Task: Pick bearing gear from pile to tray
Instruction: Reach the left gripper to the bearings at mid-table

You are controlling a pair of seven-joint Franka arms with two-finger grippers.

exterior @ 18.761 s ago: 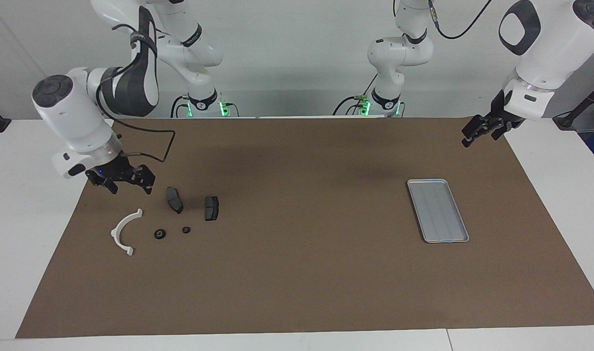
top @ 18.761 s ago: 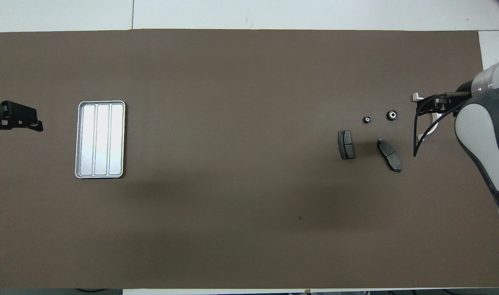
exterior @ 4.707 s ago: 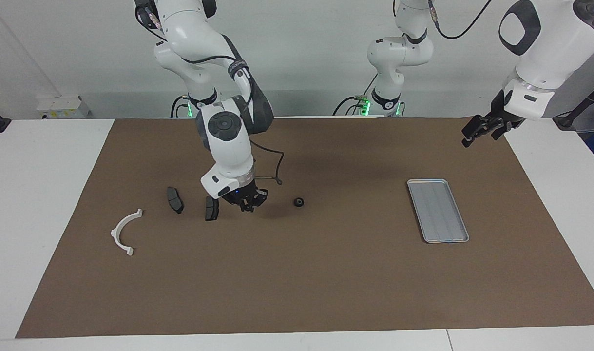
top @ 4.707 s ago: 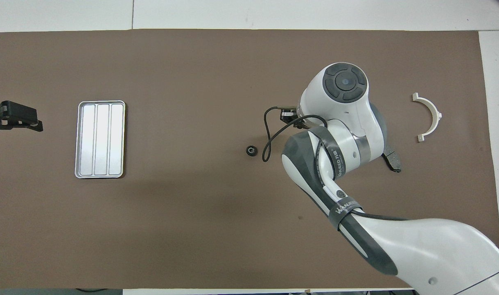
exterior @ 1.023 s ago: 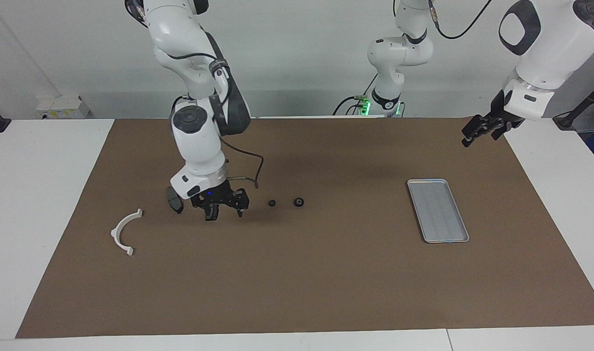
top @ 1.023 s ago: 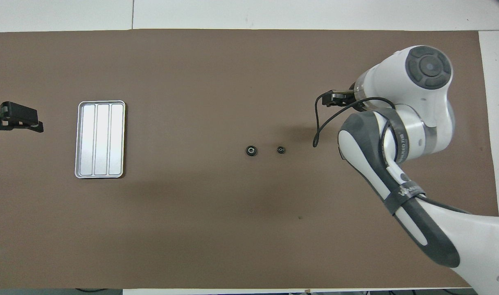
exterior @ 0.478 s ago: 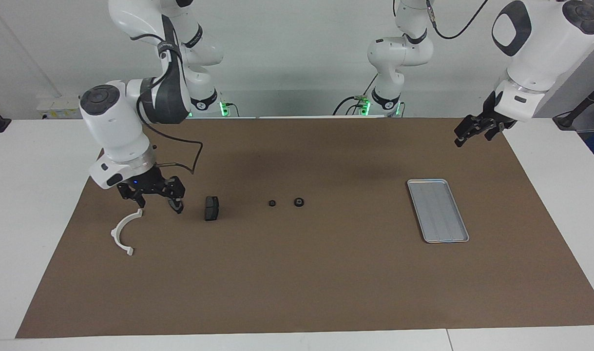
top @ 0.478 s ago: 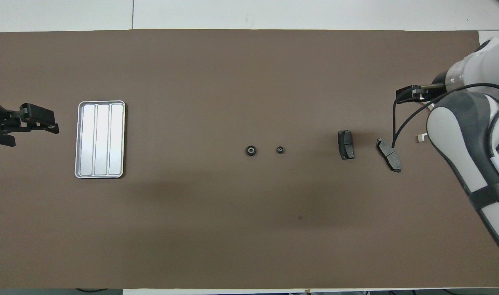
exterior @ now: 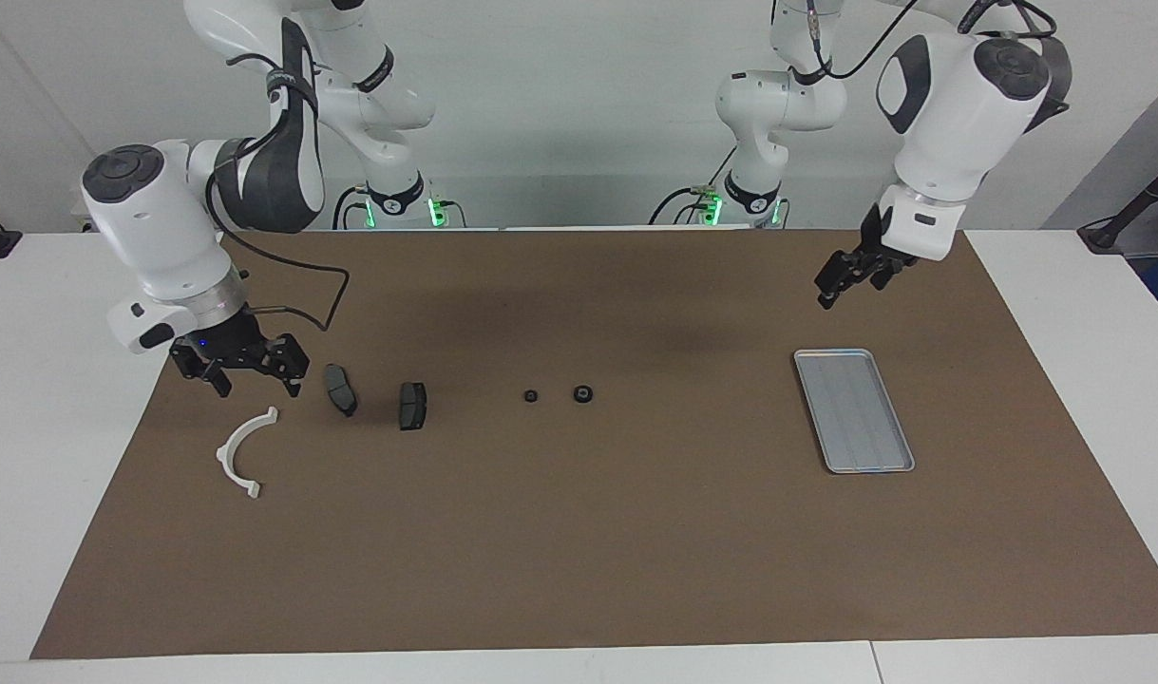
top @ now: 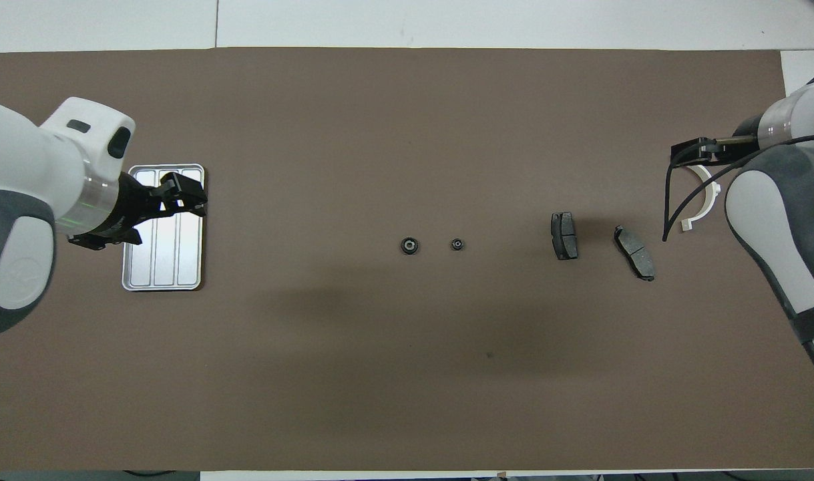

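Note:
Two small black round bearing gears lie side by side mid-mat, the larger (exterior: 583, 392) (top: 409, 245) toward the tray, the smaller (exterior: 531, 396) (top: 457, 244) toward the pile. The pile holds two dark brake pads (exterior: 340, 389) (exterior: 412, 406) and a white curved bracket (exterior: 241, 451). The silver tray (exterior: 854, 410) (top: 163, 267) lies toward the left arm's end with nothing in it. My right gripper (exterior: 256, 380) (top: 688, 152) hangs open and empty over the mat between the bracket and the nearest pad. My left gripper (exterior: 840, 285) (top: 183, 195) hangs open and empty, raised about over the tray.
A brown mat (exterior: 579, 551) covers most of the white table. The right arm's black cable (top: 674, 207) loops over the bracket (top: 704, 200) in the overhead view. Bare mat lies between the gears and the tray.
The right gripper has drawn back slightly toward its own end, by the bracket. The left arm has swung in from the mat's edge to over the tray. The gears stay put.

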